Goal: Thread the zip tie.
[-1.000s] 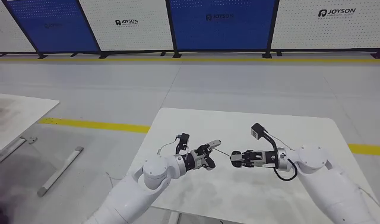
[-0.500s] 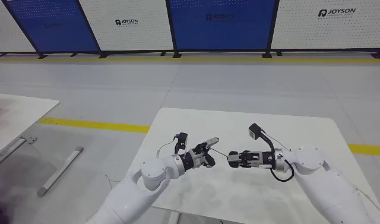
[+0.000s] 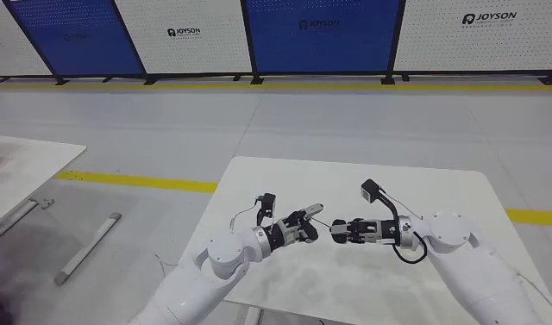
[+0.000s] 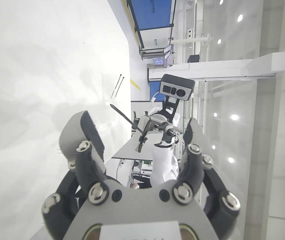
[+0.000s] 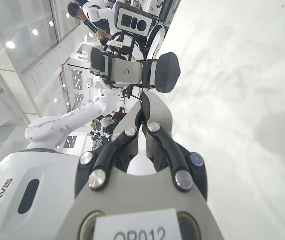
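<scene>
A thin black zip tie [image 4: 122, 116] is held above the white table [image 3: 388, 174], with my right gripper [image 3: 338, 232] shut on one end of it. Its free end [image 3: 321, 226] points at my left gripper [image 3: 305, 217], which faces the right gripper at close range. In the left wrist view, my left gripper [image 4: 140, 131] is open, its pads wide apart, and the tie's tip lies in line with the gap but apart from both pads. The right wrist view has my right gripper [image 5: 142, 103] pressed shut, with the open left gripper [image 5: 132, 69] just beyond it.
Two spare black zip ties [image 4: 117, 88] lie side by side on the table near its right edge. The table surface around both grippers is bare white. Beyond the table's edge [image 3: 259, 165] is grey floor with a yellow line.
My right gripper has crept a little toward the left gripper with the zip tie. The left arm has shifted slightly; its gripper stays open.
</scene>
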Available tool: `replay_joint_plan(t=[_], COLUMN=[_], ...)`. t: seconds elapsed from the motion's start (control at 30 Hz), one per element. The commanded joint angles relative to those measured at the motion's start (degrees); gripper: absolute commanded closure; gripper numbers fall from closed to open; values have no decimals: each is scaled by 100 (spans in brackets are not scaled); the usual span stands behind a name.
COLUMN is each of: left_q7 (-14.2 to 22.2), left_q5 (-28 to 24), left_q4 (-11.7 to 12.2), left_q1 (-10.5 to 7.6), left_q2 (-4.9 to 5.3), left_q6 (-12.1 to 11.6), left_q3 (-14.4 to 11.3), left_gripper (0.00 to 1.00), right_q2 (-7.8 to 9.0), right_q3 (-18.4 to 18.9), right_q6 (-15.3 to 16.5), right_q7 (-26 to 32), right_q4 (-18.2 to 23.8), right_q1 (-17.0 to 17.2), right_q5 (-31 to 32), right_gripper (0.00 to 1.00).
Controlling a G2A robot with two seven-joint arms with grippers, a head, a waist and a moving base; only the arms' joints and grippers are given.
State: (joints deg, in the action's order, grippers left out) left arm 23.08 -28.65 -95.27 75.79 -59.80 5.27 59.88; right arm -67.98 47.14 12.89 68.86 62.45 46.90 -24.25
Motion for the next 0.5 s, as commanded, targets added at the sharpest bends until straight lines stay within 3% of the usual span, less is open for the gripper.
replay_joint_plan(t=[0.0,0.47], left_q7=[28,324], left_q5=[-13,-64], left_q4=[8,40], left_q1=[4,58], left_q2=[-4,-10], left_q6=[-17,-228], left_q3=[5,89], left_gripper=[100,100], right_q2=[0,0], right_q3=[0,0], right_q6=[0,0], right_q7=[0,0], right_q4=[0,0], right_q1=[0,0], right_q5=[0,0], right_gripper=[100,100])
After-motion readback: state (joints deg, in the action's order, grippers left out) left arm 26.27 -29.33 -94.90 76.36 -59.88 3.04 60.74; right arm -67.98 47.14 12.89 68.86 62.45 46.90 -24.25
